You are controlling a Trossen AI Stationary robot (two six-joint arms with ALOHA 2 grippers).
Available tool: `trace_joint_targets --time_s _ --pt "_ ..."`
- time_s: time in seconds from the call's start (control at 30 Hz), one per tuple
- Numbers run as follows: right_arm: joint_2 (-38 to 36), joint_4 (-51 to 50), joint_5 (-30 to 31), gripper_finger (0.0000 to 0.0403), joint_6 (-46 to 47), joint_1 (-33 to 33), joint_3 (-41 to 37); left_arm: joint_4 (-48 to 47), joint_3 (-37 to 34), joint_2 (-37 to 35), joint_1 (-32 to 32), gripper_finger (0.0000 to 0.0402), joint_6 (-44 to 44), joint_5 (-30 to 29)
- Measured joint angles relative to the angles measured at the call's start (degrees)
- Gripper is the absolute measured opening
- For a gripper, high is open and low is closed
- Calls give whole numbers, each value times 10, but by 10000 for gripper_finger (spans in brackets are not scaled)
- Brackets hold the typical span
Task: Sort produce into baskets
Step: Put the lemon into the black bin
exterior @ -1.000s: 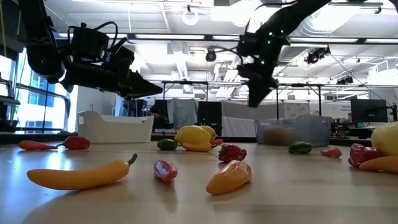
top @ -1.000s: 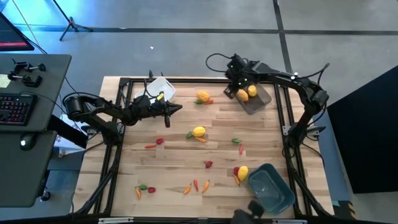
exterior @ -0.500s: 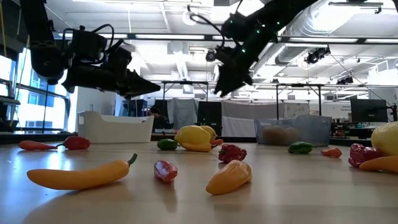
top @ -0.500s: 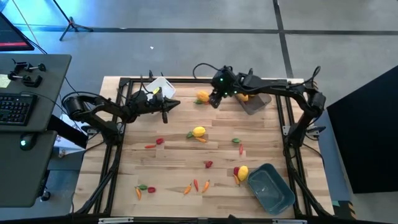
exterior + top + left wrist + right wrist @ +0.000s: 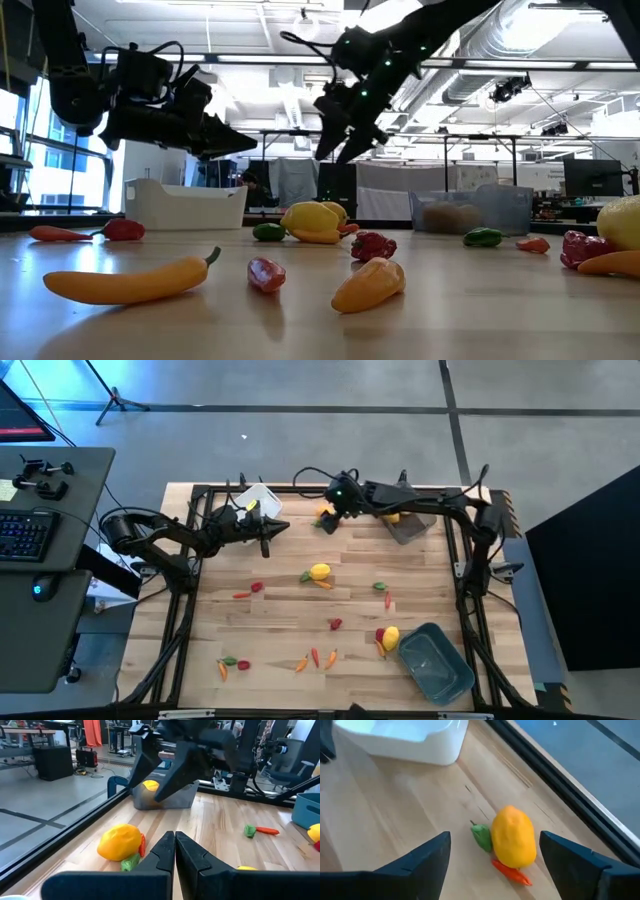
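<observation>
**Right gripper spread above a yellow fruit at the table's far edge**

Nearest the low camera lie an orange-yellow pepper, a small red piece and a stubby orange pepper on the wooden table. In the high view the blue-teal basket sits at the near right corner, with a yellow fruit just beside it. Mid-table lies another yellow fruit, with small red, green and orange pieces scattered around.

Farther back, the left gripper hangs over the table near the white basket, its fingers pressed together with nothing between them.

At the far edge, the right gripper reaches across from the right side, its fingers spread wide and holding nothing. It sits just above a yellow-orange fruit, which lies touching a small green piece and a thin red-orange piece. The translucent grey basket stands to the right of that gripper with yellow fruit inside.
</observation>
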Motion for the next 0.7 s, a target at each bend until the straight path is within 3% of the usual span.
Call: trace_joint_targets --time_s 0.37,0.7 --pt "126 -177 21 296 -28 -5 178 0 0 0 0 0 10 -5" --pt "220 -268 22 296 -66 -37 295 -1 0 0 0 0 11 -5"
